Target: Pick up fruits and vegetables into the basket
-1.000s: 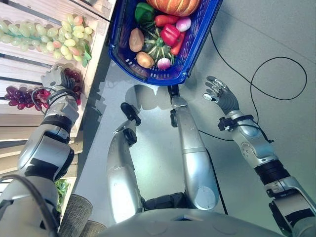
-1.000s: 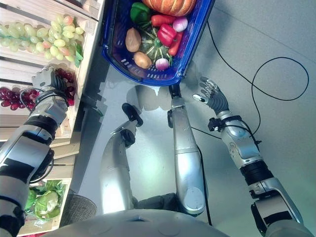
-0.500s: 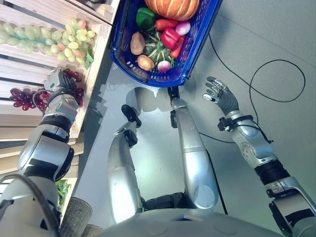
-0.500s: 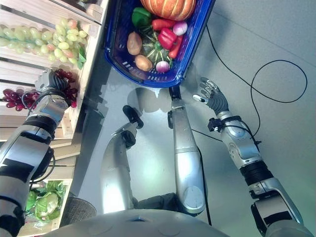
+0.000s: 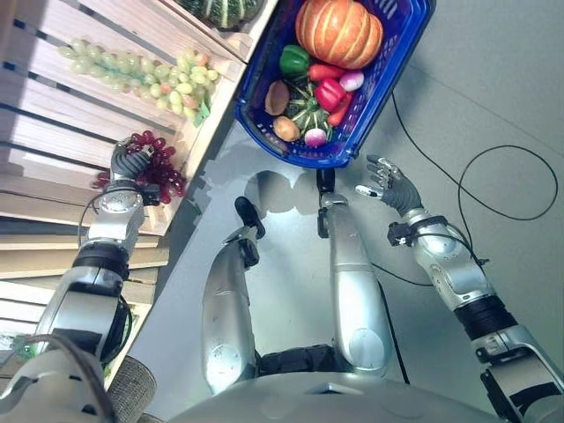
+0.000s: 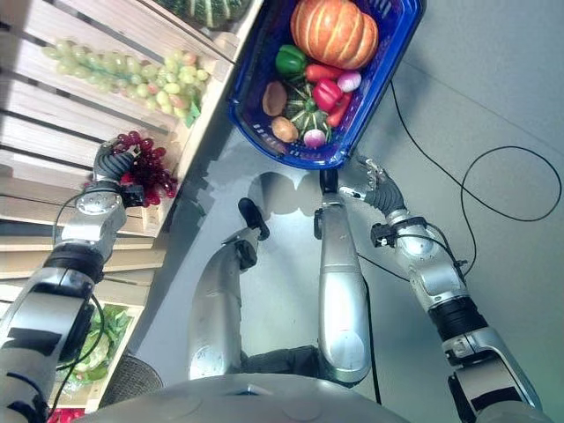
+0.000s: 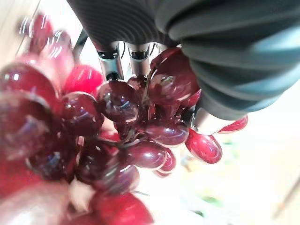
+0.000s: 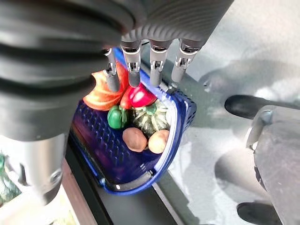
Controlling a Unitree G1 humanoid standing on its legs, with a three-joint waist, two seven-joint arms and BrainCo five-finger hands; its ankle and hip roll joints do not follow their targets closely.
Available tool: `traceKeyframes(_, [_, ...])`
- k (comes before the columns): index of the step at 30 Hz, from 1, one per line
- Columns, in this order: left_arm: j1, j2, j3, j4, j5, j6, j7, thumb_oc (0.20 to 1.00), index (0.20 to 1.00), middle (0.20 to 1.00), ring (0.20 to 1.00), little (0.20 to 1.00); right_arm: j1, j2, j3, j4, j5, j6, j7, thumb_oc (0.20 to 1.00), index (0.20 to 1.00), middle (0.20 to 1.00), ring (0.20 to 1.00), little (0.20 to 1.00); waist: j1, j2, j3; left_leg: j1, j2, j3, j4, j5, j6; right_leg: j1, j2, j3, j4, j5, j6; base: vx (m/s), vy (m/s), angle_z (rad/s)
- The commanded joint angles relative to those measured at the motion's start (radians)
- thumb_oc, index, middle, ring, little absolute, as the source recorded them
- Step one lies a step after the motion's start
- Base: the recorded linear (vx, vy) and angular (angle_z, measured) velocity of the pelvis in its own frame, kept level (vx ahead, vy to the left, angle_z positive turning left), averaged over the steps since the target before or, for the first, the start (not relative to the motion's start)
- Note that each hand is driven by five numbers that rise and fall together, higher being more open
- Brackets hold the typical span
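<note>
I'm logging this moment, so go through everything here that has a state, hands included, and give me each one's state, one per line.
left hand: shut on the red grapes, at the wooden shelf.
red grapes: gripped, being lifted off the shelf.
green grapes: lying on a shelf slat, untouched.
basket: on the floor, holding a pumpkin, peppers, potatoes and other vegetables.
right hand: open, holding nothing, just short of the basket.

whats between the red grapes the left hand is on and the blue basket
In the left eye view, a wooden shelf edge and a strip of bare grey floor separate the red grapes under the left hand from the blue basket.
</note>
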Motion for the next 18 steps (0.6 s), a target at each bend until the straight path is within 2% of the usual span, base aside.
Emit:
traceKeyframes(1, [0.096, -0.044, 0.065, -0.095, -0.081, -0.092, -0.037, 0.200, 0.200, 0.200, 0.200, 0.200, 0.082, -0.010, -0.028, -0.099, -0.114, -0.006, -0.037, 1.000, 1.000, 1.000, 1.000, 1.000, -0.008, 0.050, -0.052, 0.008, -0.030, 0.001, 0.031, -0.057, 0.031, 0.093, 0.003, -0.031, -0.028, -0.096, 0.054, 0.04, 0.024, 0.09])
traceKeyframes(10, [0.142, -0.029, 0.118, -0.335, -0.115, -0.098, -0.078, 0.200, 0.200, 0.200, 0.200, 0.200, 0.026, -0.017, 0.006, -0.096, -0.322, 0.030, -0.098, 1.000, 1.000, 1.000, 1.000, 1.000, 0.031, 0.041, -0.052, 0.150, -0.042, -0.027, -0.003, -0.063, 0.041, 0.264, -0.006, -0.041, -0.065, -0.105, 0.054, 0.04, -0.022, 0.07])
traceKeyframes(16, [0.139, -0.015, 0.127, -0.470, -0.126, -0.084, -0.123, 0.200, 0.200, 0.200, 0.200, 0.200, -0.054, -0.015, 0.049, -0.090, -0.401, 0.060, -0.089, 1.000, 1.000, 1.000, 1.000, 1.000, 0.059, 0.037, -0.054, 0.229, -0.053, -0.057, -0.020, -0.065, 0.044, 0.363, -0.018, -0.054, -0.087, -0.110, 0.054, 0.03, -0.038, 0.06])
traceKeyframes(17, [0.138, -0.016, 0.127, -0.486, -0.129, -0.080, -0.134, 0.200, 0.200, 0.200, 0.200, 0.200, -0.066, -0.012, 0.057, -0.091, -0.406, 0.064, -0.086, 1.000, 1.000, 1.000, 1.000, 1.000, 0.063, 0.036, -0.056, 0.227, -0.052, -0.051, -0.030, -0.039, 0.051, 0.366, -0.020, -0.062, -0.101, -0.083, 0.046, -0.02, -0.047, 0.09])
traceKeyframes(18, [0.136, -0.017, 0.122, -0.509, -0.138, -0.077, -0.150, 0.200, 0.200, 0.200, 0.200, 0.200, -0.084, -0.007, 0.071, -0.089, -0.426, 0.067, -0.079, 1.000, 1.000, 1.000, 1.000, 1.000, 0.069, 0.036, -0.063, 0.239, -0.054, -0.056, -0.034, -0.040, 0.051, 0.380, -0.022, -0.063, -0.105, -0.084, 0.046, -0.03, -0.048, 0.11])
